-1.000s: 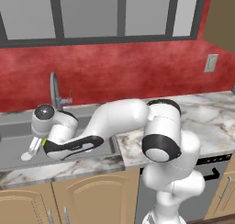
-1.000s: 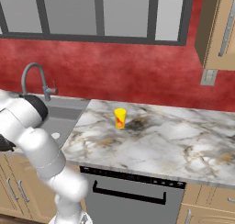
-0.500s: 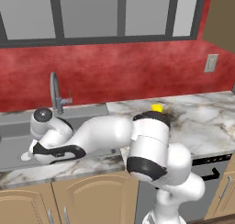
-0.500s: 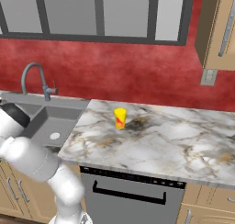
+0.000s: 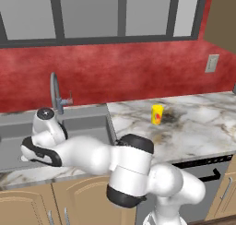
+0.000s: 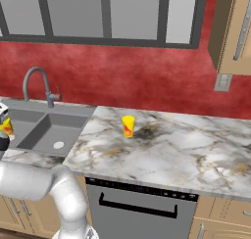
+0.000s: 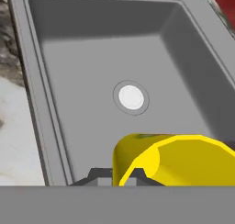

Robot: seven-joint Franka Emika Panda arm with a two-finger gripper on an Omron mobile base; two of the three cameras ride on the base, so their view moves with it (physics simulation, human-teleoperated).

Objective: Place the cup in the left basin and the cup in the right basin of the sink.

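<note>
My gripper (image 7: pixel 134 174) is shut on a yellow cup (image 7: pixel 174 159), which covers the lower right of the hand view. In the right base view this held cup (image 6: pixel 6 127) shows at the far left edge. Below it lies a dull grey basin (image 7: pixel 92 71) with a round pale drain (image 7: pixel 131 98); going by where the hand (image 5: pixel 37 143) hangs in the left base view, it is the left basin (image 5: pixel 9 148). The right basin (image 6: pixel 51 130) lies empty beside it. A second yellow cup (image 5: pixel 157 114) (image 6: pixel 128 126) with a red mark stands upright on the marble counter.
A tall curved grey tap (image 5: pixel 55 92) (image 6: pixel 37 83) rises behind the sink divider. My folded arm (image 5: pixel 131 168) hangs over the counter's front edge. The marble counter (image 6: pixel 186 150) stretches right, with a dishwasher front (image 6: pixel 137 208) under it and a red backsplash (image 5: pixel 138 72) behind.
The hand has stayed in about the same place over the sink with the cup in it, and the elbow has folded down toward the front. The cup on the counter has stayed put.
</note>
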